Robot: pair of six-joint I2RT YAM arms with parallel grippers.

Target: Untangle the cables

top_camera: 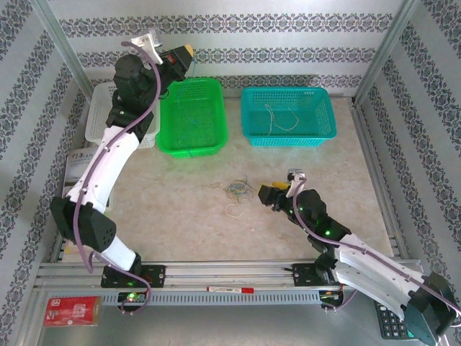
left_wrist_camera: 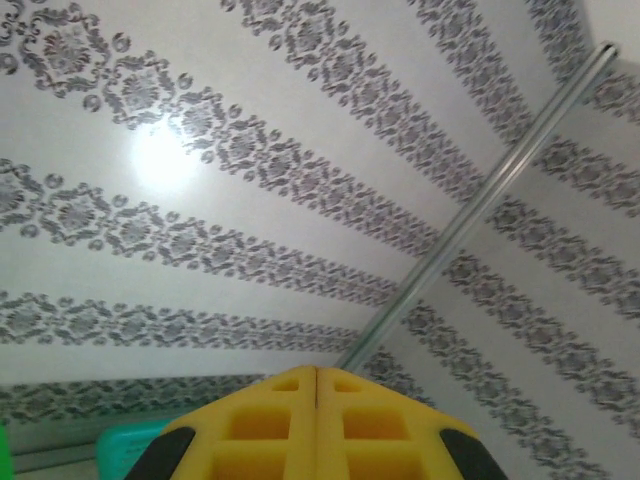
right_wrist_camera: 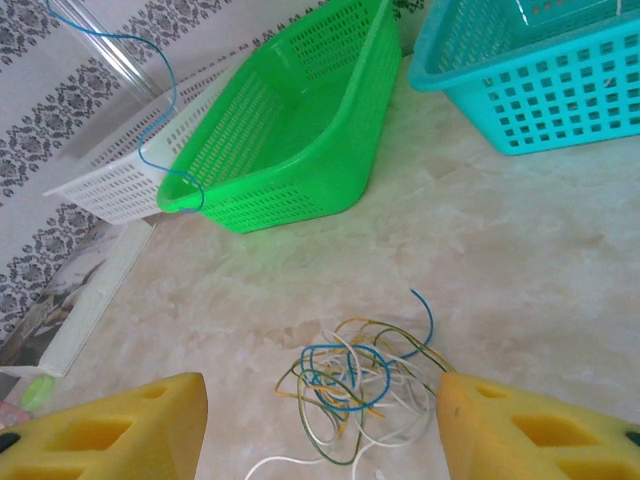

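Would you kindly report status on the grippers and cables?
Left gripper shut, raised. Right gripper open, facing the cables tangled on the table. Blue cable at green basket rim.

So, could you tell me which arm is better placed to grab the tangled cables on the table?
The right: the right gripper is open and low, with the cables just ahead of it. The left gripper is shut and raised by the back wall.

No writing can be read anywhere. A flat red packet [top_camera: 72, 311] at the near left corner carries white marks too small to make out. Dark characters on a white printed sheet [top_camera: 78, 164] at the left edge are blurred.
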